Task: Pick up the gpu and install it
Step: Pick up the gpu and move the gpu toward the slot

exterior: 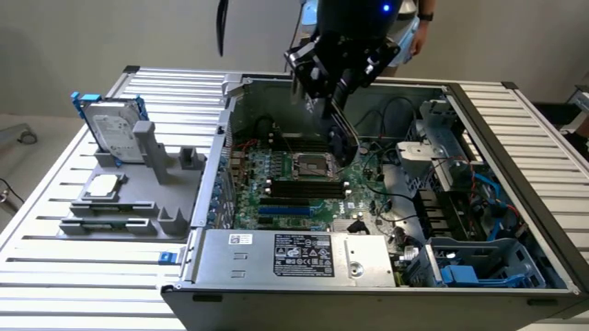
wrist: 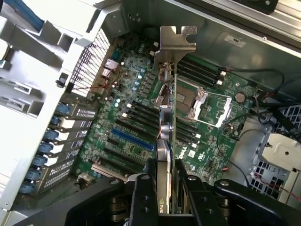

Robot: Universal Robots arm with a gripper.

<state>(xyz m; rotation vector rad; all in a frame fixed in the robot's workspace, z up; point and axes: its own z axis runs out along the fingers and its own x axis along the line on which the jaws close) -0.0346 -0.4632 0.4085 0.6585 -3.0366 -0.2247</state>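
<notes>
Two fingers (wrist: 143,195) of the black gripper (wrist: 169,188) pinch the thin green, silver-bracketed gpu card (wrist: 168,127) edgewise above the green motherboard (wrist: 127,122), presumably so it can seat squarely.

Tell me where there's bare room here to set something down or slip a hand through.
Bare slats of the table lie between the grey holder and the near edge, and more on the exterior view's right of the computer case. Inside the case it is crowded: cables, motherboard, and the gripper holding the gpu.
</notes>
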